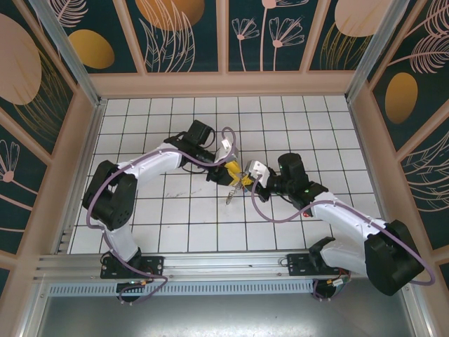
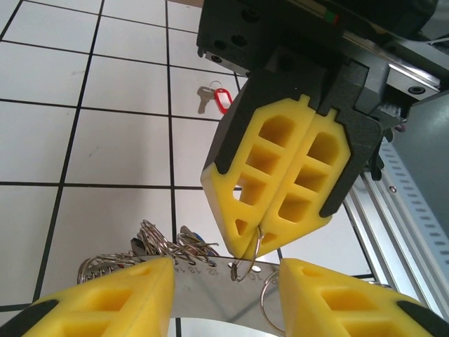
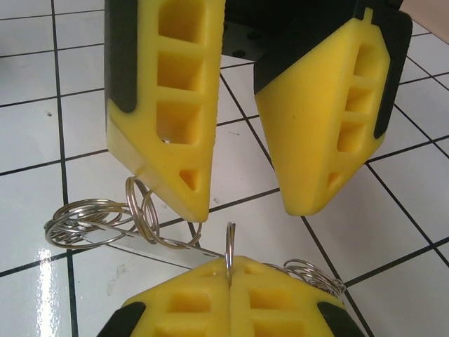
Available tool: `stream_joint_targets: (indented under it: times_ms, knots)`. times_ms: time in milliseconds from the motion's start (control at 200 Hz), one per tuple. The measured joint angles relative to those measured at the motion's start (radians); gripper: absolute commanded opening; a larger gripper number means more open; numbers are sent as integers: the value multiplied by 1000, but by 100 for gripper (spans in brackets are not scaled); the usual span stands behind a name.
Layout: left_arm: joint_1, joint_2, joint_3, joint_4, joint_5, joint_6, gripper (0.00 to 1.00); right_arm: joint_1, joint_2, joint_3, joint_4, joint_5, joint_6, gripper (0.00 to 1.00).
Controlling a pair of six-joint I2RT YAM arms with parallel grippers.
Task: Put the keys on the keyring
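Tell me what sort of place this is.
Probably a purpose-built robot work cell: the left arm and right arm are bolted to an aluminium rail, on a white gridded tabletop, boxed in by printed floral wall panels.

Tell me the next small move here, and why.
Probably open the right claw off the wire loop and fetch the red-tagged key: the left claw holds the keyring, while the right claw pinches one loop with no key on it, and that key lies loose on the tiles.
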Motion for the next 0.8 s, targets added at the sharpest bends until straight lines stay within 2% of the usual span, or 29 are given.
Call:
stream_joint_targets:
  times_ms: [370,520,801]
  knots:
    - [-26,27,32,-76,2,68,39,-37,0,0,-6,-7,0,0]
    - [-28,30,31,-48,-7,34,42,-37,0,0,-9,-8,0,0]
    - [-30,30,17,55,-15,-35,36,-37,0,0,-15,-8,-4,0]
